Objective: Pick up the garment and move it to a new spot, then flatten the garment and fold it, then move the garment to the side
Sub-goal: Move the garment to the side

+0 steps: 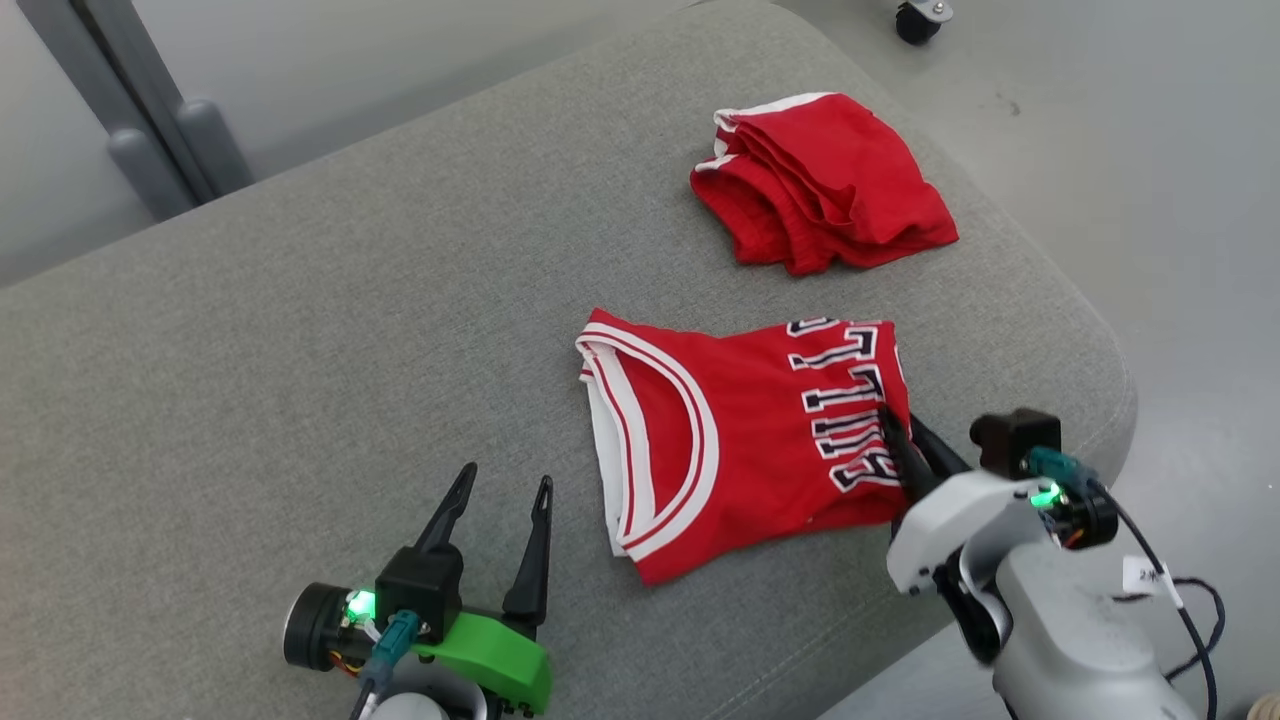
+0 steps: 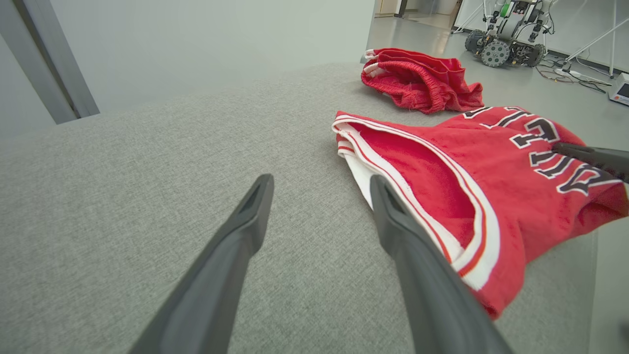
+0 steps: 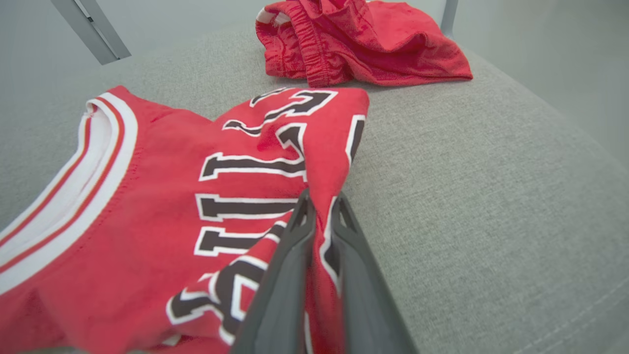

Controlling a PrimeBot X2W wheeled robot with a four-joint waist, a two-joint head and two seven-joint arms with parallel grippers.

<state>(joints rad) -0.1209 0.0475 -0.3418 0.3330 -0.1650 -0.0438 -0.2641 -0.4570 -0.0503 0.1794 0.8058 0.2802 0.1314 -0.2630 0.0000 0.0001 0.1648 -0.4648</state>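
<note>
Garment (image 1: 825, 185) lies bunched beyond; right claw (image 1: 898, 416), angled low, pinches the jersey (image 1: 760, 430); left claw (image 1: 507, 475) gapes nearby.

Left gripper (image 1: 507, 475): dark fingers (image 1: 532, 550), green bracket (image 1: 495, 660), glowing green light (image 1: 360, 604); right gripper (image 1: 898, 425): pale grey housing (image 1: 950, 525), black cable (image 1: 1165, 575).

1. Cushion (image 1: 300, 350): you have mid-grey woven fabric here, finely flecked, the same all over.
2. Garment (image 1: 830, 185): plain red, with a white band along the far edge.
3. Jersey (image 1: 750, 430): red body. The curved trim runs in white and red stripes. Note the black lettering outlined in white.
4. Left gripper (image 1: 507, 476): black jaws, a bright green bracket at the base, and a green light glowing.
5. Right gripper (image 1: 898, 418): black jaws, a pale grey housing, and a green light too.
6. Floor (image 1: 1150, 200): pale grey for you, no pattern.
</note>
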